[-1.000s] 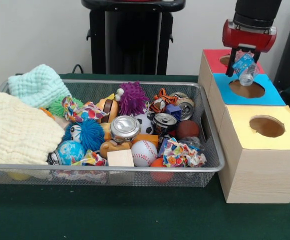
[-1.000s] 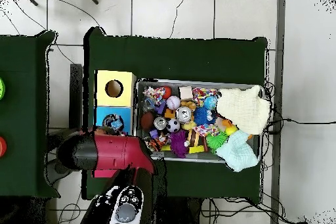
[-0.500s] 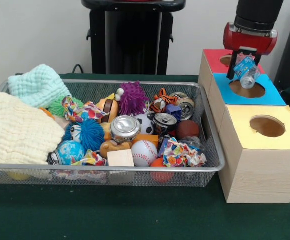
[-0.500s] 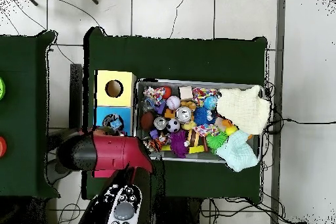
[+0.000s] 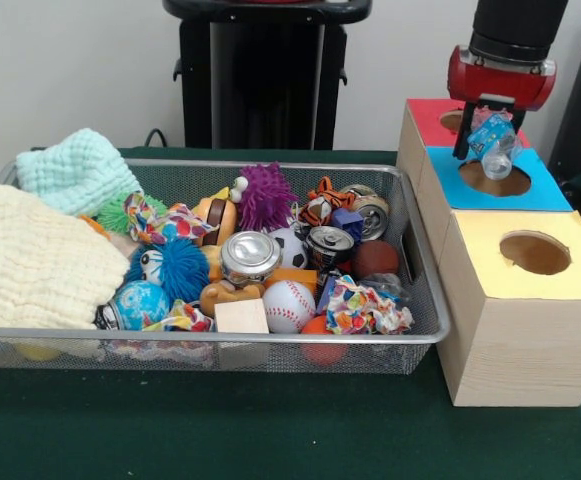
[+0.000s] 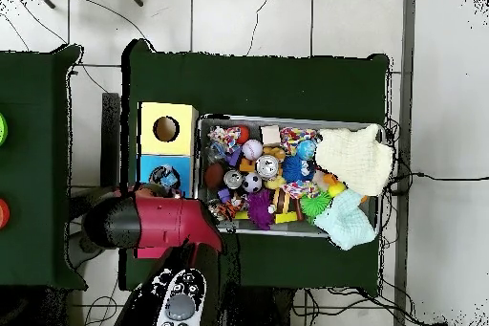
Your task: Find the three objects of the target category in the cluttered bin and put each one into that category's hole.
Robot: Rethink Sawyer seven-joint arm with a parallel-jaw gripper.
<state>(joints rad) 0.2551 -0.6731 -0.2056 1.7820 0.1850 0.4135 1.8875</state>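
1. The gripper (image 5: 489,128) is clenched on a small crushed plastic bottle (image 5: 492,140) with a blue label, tilted, neck down and to the right.
2. Over the last second the bottle has sunk slightly; it now hangs over the far rim of the hole in the blue-topped box (image 5: 497,180), between that hole and the red-topped box (image 5: 432,118) behind.
3. Nothing has been let go: the bottle remains between the fingers, clear of the box top.
4. Judgement: this is the placing step for one target object, and the small lowering looks like a final alignment rather than a release.
5. The overhead view shows the red arm (image 6: 153,222) covering most of the boxes' far end, with a bit of blue label just visible at the blue box.
6. The wire bin (image 5: 425,300) to the left looks undisturbed; cans (image 5: 249,255), balls and cloths lie as they did, so the remaining targets still need finding.
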